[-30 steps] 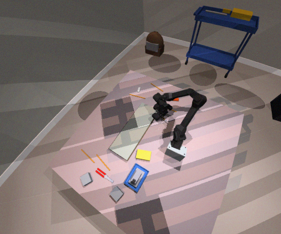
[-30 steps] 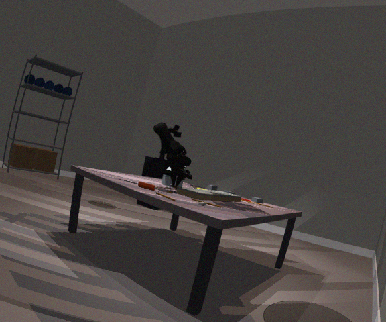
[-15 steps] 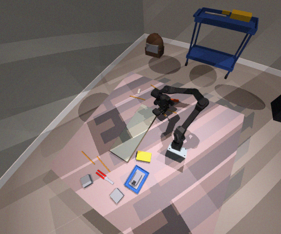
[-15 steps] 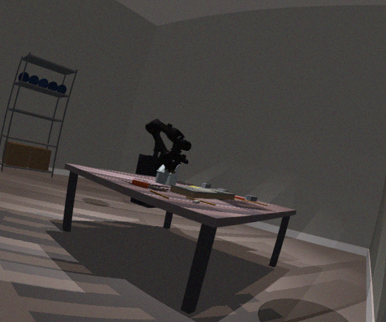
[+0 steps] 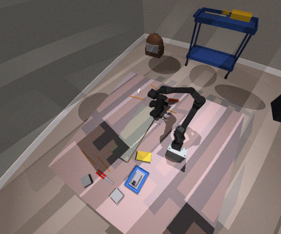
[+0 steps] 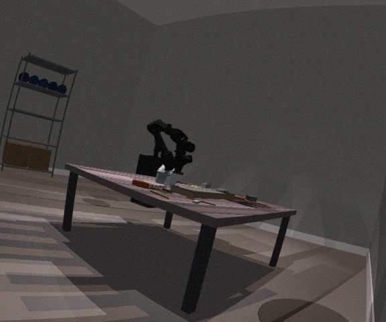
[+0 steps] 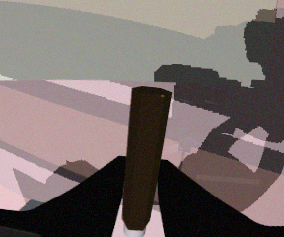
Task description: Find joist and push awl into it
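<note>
I'm watching the gripper (image 5: pixel 154 113) (image 6: pixel 179 170) (image 7: pixel 142 165) from my end, and it is clamping the awl (image 7: pixel 148 155) by its dark brown handle, one finger pressing on each side. In the wrist view the handle is leaning slightly, with a bit of pale metal showing at its lower end; the tip is going out of frame, so I can't tell where it is pointing.

Reading the top view as a clock face, the gripper is hanging above the table (image 5: pixel 206 141) (image 6: pixel 145 201) (image 7: pixel 38 106), at about 2 o'clock from the middle of the pale floor panel (image 5: pixel 134 125) (image 6: pixel 200 192) (image 7: pixel 83 44). The arm's white base (image 5: pixel 176 154) (image 6: pixel 165 177) is sitting at 4 o'clock from the panel.

The stud finder (image 5: pixel 136 177) is lying inside the blue tray (image 5: pixel 131 175) — that part of the job is looking done — and the tray is resting at 6 o'clock from the panel. A yellow block (image 5: pixel 143 156) is lying between them, at 1 o'clock from the tray.

A red-handled tool (image 5: pixel 101 174) is lying at 9 o'clock from the tray, with a grey block (image 5: pixel 116 195) at 8 o'clock. An orange-red handle (image 5: pixel 173 100) (image 6: pixel 140 183) is showing at 2 o'clock from the gripper (partly tucked behind the arm from above), and a small white piece (image 5: pixel 138 90) (image 6: pixel 196 201) is lying at 11 o'clock.
</note>
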You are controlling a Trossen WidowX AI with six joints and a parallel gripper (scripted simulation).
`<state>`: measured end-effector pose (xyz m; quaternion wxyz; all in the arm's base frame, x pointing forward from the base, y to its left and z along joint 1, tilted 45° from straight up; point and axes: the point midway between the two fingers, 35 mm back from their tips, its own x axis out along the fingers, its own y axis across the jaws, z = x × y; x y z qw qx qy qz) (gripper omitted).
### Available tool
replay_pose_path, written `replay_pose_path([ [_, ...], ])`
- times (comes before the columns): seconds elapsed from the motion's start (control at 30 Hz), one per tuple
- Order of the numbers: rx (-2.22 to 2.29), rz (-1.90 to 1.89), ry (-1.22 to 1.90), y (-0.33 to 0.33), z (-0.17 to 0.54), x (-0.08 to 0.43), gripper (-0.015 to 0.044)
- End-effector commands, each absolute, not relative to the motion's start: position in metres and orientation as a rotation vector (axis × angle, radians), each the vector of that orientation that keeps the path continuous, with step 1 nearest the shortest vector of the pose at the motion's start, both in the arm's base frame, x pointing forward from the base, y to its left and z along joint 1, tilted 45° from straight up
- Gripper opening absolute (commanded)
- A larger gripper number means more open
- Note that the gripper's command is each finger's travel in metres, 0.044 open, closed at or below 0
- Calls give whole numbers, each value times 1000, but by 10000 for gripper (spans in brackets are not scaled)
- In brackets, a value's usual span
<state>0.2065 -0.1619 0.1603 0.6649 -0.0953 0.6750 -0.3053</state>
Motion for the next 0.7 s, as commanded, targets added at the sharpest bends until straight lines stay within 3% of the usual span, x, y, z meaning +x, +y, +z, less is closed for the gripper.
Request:
replay_pose_path([
  [0.0, -249, -470, 1571, -150, 143, 225, 0],
  [0.67, -429, 510, 1432, -83, 76, 300, 0],
])
